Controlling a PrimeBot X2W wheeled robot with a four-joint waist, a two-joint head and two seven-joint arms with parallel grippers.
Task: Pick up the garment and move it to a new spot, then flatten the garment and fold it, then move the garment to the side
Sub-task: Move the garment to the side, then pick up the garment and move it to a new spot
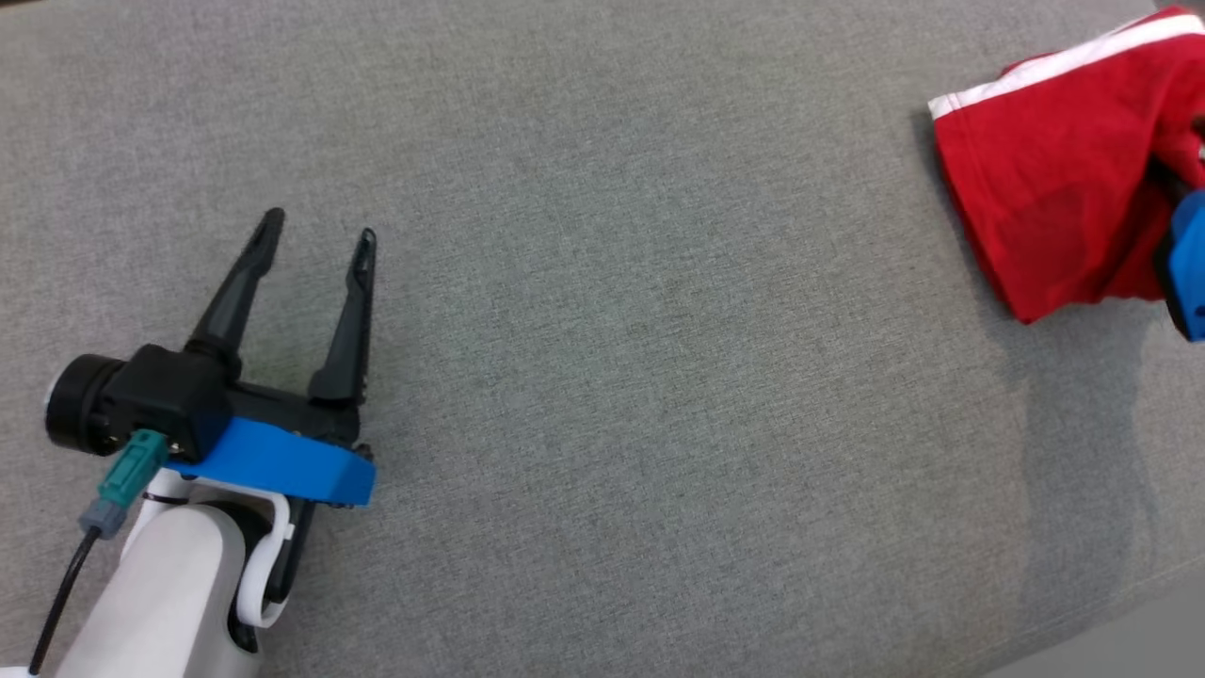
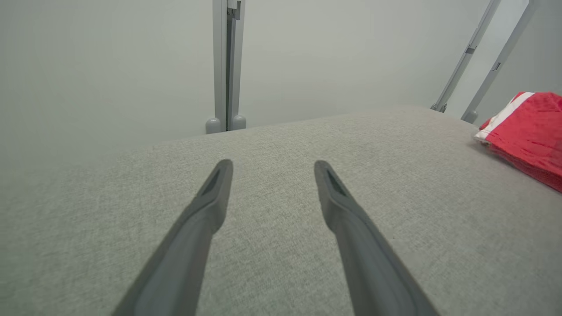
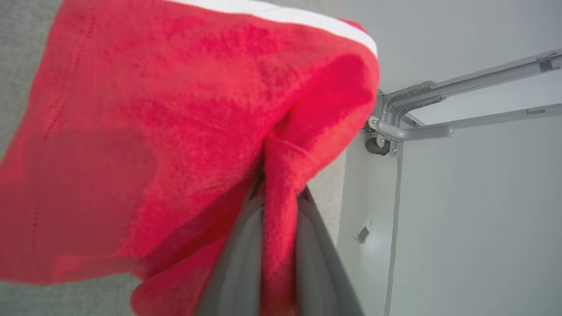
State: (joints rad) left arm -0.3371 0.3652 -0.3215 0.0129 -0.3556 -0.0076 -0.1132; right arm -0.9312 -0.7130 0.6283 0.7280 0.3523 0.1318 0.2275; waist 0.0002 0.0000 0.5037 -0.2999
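1. Head view: the red garment (image 1: pixel 1054 179) sits bunched at the far right edge of the grey cushion (image 1: pixel 659 377), with a white band (image 1: pixel 1064 61) along its upper hem.
2. A blue mount (image 1: pixel 1189 273) comes in at the picture's edge, against the garment's right side, and red cloth is gathered over the dark part above it.
3. Well to the left of the garment, across a wide stretch of cushion, the left gripper (image 1: pixel 320 228) is over bare cushion with its two dark fingers spread wide apart.
4. Behind that gripper, farther from the garment, a teal plug (image 1: pixel 132 471) and a black cable (image 1: pixel 61 593) hang beside the pale forearm.
5. Left wrist view: the spread fingers (image 2: pixel 206 206) point across the cushion, and the garment lies off to their right near the far corner, well apart from them.
6. Past the cushion's far edge, two upright posts (image 2: pixel 227 66) stand against a pale wall (image 2: pixel 109 66), and two slanted struts (image 2: pixel 478 52) rise just behind the garment.
7. Right wrist view: the right gripper (image 3: pixel 281 197) is clamped on a fold of the garment. The pinched ridge runs down between both fingers, and the rest billows up and left, hiding the fingertips.
8. Right of the garment, a grey metal frame (image 3: pixel 439 127) stands beyond the cushion's edge, close to the cloth.
9. I cannot tell whether the garment's underside rests on the cushion or hangs just above it.
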